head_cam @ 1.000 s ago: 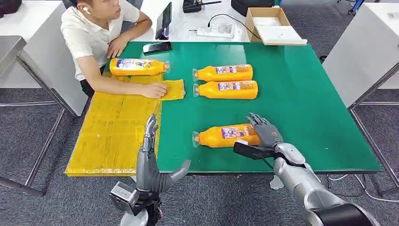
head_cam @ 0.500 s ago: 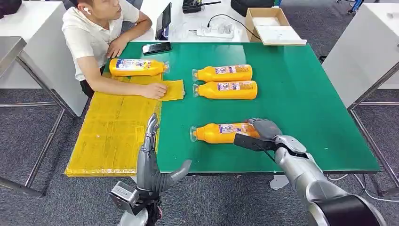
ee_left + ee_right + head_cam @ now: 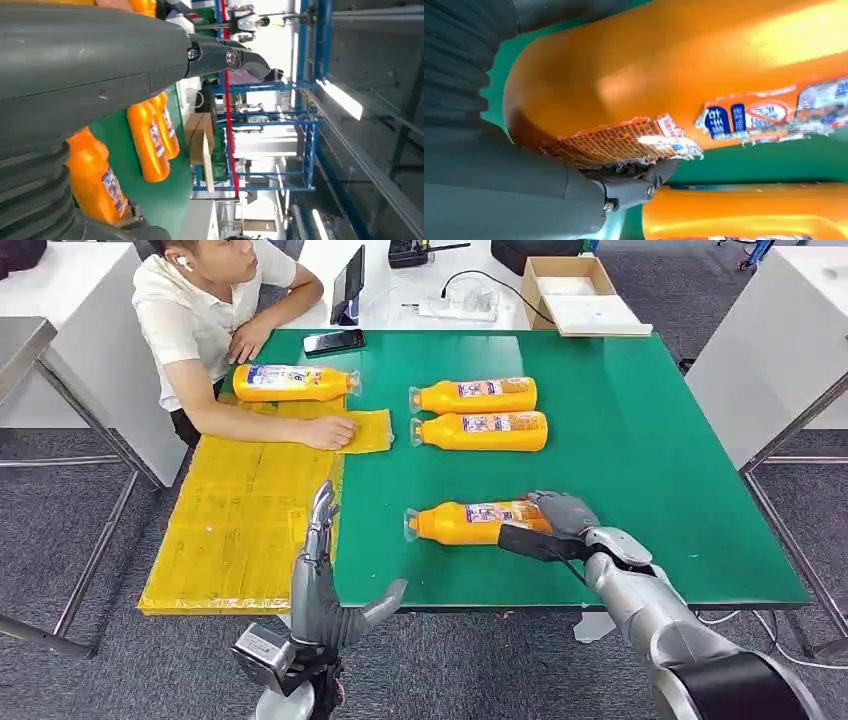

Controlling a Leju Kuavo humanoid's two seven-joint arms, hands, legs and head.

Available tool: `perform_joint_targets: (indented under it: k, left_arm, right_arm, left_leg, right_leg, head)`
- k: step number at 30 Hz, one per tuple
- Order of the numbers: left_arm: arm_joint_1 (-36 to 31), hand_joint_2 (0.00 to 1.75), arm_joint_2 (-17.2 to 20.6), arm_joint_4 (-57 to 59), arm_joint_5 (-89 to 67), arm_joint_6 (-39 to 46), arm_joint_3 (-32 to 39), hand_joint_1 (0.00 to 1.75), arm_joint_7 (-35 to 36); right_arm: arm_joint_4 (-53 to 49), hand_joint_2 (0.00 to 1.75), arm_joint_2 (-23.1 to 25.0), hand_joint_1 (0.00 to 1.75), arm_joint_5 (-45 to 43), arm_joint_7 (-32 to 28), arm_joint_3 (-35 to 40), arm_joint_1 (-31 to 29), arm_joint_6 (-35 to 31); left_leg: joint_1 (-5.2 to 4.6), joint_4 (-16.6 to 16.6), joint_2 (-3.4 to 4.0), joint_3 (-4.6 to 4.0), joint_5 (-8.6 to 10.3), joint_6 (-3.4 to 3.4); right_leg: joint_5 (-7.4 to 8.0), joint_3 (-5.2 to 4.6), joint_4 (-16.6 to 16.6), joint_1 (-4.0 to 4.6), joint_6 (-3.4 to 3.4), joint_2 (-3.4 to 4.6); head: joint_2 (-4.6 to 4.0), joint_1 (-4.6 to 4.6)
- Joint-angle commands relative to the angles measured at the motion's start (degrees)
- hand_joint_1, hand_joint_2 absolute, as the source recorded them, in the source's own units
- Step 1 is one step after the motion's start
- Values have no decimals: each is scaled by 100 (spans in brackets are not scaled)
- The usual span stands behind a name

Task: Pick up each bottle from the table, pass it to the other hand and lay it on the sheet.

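The nearest orange bottle (image 3: pixel 465 523) lies on its side on the green table (image 3: pixel 650 440), cap pointing left. My right hand (image 3: pixel 560 525) grips its base end, fingers curled over the top and thumb in front. Up close in the right wrist view, the bottle (image 3: pixel 684 65) presses against the palm. My left hand (image 3: pixel 322 585) is open and holds nothing at the table's front edge, beside the yellow sheet (image 3: pixel 240 520). One bottle (image 3: pixel 290 382) lies at the sheet's far end. Two more bottles (image 3: pixel 475 395) (image 3: pixel 485 430) lie side by side mid-table.
A person sits at the far left corner with a hand (image 3: pixel 330 432) resting on the sheet. A phone (image 3: pixel 334 341) lies on the table's far edge. A cardboard box (image 3: pixel 575 295) and a power strip are on the white table behind.
My right hand has closed around the near bottle's base, and the bottle has shifted slightly left and away. The left hand has stayed put.
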Motion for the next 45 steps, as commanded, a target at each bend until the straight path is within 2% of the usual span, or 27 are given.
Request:
perform_joint_targets:
  k: [1,2,3,4,5,6,7,10,13,17,21,22,24,29,33,37,39,44,45]
  left_arm:
    - [83,175,-17,419,1132,338,581,0,430]
    - [79,175,-12,449,1191,322,589,0,428]
    - [113,175,-9,476,1426,238,612,0,581]
    - [193,175,62,448,1535,168,564,0,652]
    - [279,175,93,417,1812,-69,567,0,794]
    - [343,175,134,390,1834,-103,557,0,785]
    - [428,175,193,337,2029,-335,552,0,810]
    - [435,175,261,216,2003,-652,436,0,742]
    - [366,175,260,197,1822,-872,309,0,643]
    - [300,175,257,165,1805,-1320,212,0,485]
    - [309,175,254,160,1770,-1406,211,0,444]
    - [296,175,281,155,1691,-1560,175,0,361]
    - [267,175,283,166,1613,-1672,150,0,297]
    - [146,175,212,256,1589,-1845,144,0,354]
    - [47,175,176,482,1826,-2085,118,0,616]
    - [-62,175,133,643,2045,-2328,95,0,697]
    - [-71,175,129,641,2046,-2329,96,0,698]
    - [-109,175,131,631,2210,-2517,99,3,739]
    - [-110,175,128,571,2311,-2617,123,175,731]
  right_arm:
    - [-1438,175,515,175,-1517,-970,-937,1199,-1052]
    - [-1619,175,531,175,-1607,-941,-941,1281,-1071]
    - [-2186,175,646,175,-2071,-1153,-1146,1554,-1255]
    - [-2906,175,719,175,-2346,-1116,-1090,1953,-1397]
    - [-3615,175,897,175,-2776,-1356,-1237,2321,-1635]
    - [-4208,175,894,175,-2815,-1126,-1069,2657,-1697]
    - [-4941,175,981,175,-2987,-1161,-996,3056,-1917]
    - [-5619,175,832,175,-3007,-962,-590,3484,-1868]
    - [-5465,175,761,175,-3112,-994,-510,3541,-1721]
    - [-4819,175,852,175,-3104,-1093,-292,3222,-1483]
    - [-4547,175,965,175,-3089,-1111,-125,3106,-1434]
    - [-4384,175,949,175,-3049,-1105,189,3051,-1001]
    - [-4031,175,1129,175,-2951,-1135,570,2982,-753]
    - [-3168,175,1462,175,-2882,-1310,1617,2780,-537]
    - [-3195,175,1529,175,-2782,-1537,1996,2749,-639]
    - [-3435,175,1517,175,-2826,-1529,2252,2756,-547]
    - [-3434,175,1531,175,-2822,-1525,2270,2755,-544]
    - [-3298,175,1559,175,-2945,-1560,2377,2695,-390]
    - [-3152,175,1617,155,-3037,-1533,2397,2668,-351]
  left_leg:
    - [7,-10,5,16,-5,-10]
    - [11,-15,20,24,-10,-16]
    - [9,-13,15,21,-12,-18]
    - [9,-7,10,0,-8,-13]
    - [7,-8,7,7,-11,-16]
    - [12,-18,17,22,-17,-22]
    - [12,-10,5,12,-16,-20]
    - [18,-9,-3,11,-26,-21]
    - [11,-3,-19,-35,-11,-11]
    - [14,0,-2,-24,-17,-16]
    - [5,-3,-2,-43,-7,-9]
    - [8,-3,9,-33,-11,-15]
    - [9,-6,10,-28,-11,-16]
    - [23,-10,38,-10,-18,-20]
    - [17,-7,-2,-33,-5,-11]
    - [20,-4,22,-15,-16,-17]
    - [11,-8,-9,-38,-1,-12]
    - [13,-4,-1,-20,-12,-19]
    - [13,-6,-4,-28,-7,-17]
  right_leg:
    - [-2,16,-11,8,-10,4]
    - [-3,21,-14,12,-17,18]
    - [-6,19,-10,10,-20,15]
    - [-2,3,-5,9,-13,13]
    - [-9,6,-3,8,-17,7]
    - [-12,18,-11,13,-23,15]
    - [-14,12,-6,13,-21,4]
    - [-29,17,-3,17,-23,0]
    - [-18,-24,2,8,-12,-13]
    - [-20,-18,3,12,-15,-1]
    - [-13,-36,-1,2,0,2]
    - [-14,-29,-2,6,-6,10]
    - [-13,-27,-3,7,-7,9]
    - [-11,-15,-8,20,-12,33]
    - [-14,-32,-1,14,-5,2]
    - [-19,-15,0,15,-10,21]
    - [-15,-31,-1,6,-4,-8]
    - [-22,-16,1,10,-12,0]
    - [-19,-23,-1,9,-9,-3]
  head:
    - [2,2]
    - [2,-2]
    - [0,0]
    - [2,-2]
    - [0,-2]
    - [2,-2]
    - [0,-2]
    - [2,2]
    - [2,-2]
    - [2,-2]
    - [2,2]
    - [0,2]
    - [2,0]
    - [2,-2]
    - [2,-2]
    - [2,2]
    - [2,-4]
    - [0,2]
    - [0,2]
